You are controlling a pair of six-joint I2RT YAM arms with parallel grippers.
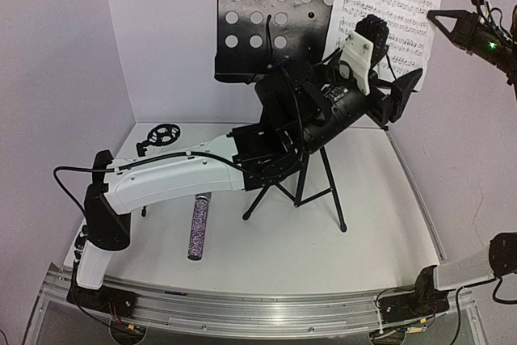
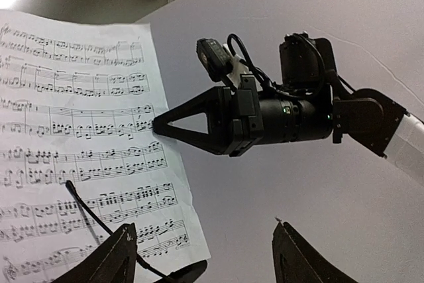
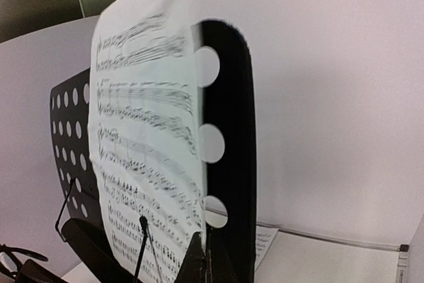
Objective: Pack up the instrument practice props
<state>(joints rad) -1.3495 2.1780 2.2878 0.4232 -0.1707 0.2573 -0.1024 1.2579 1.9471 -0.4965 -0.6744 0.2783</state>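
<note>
The tall black perforated music stand (image 1: 266, 14) stands at the back on its tripod legs (image 1: 299, 191). A white sheet-music page (image 1: 396, 6) hangs at the stand's right end. My right gripper (image 1: 440, 18) is shut on the page's right edge; in the right wrist view its tips (image 3: 209, 260) pinch the page (image 3: 146, 130). My left gripper (image 1: 396, 103) is raised just below the page, open and empty, with its fingers (image 2: 112, 256) spread wide. The glittery purple microphone (image 1: 198, 228) lies on the table. The small black mic stand (image 1: 161, 135) sits at the back left.
Another sheet-music page (image 3: 265, 240) lies on the table behind the stand. A thin wire page holder (image 2: 93, 213) crosses the lower part of the held page. The walls are close on the left, back and right. My left arm (image 1: 170, 175) stretches across the table's middle.
</note>
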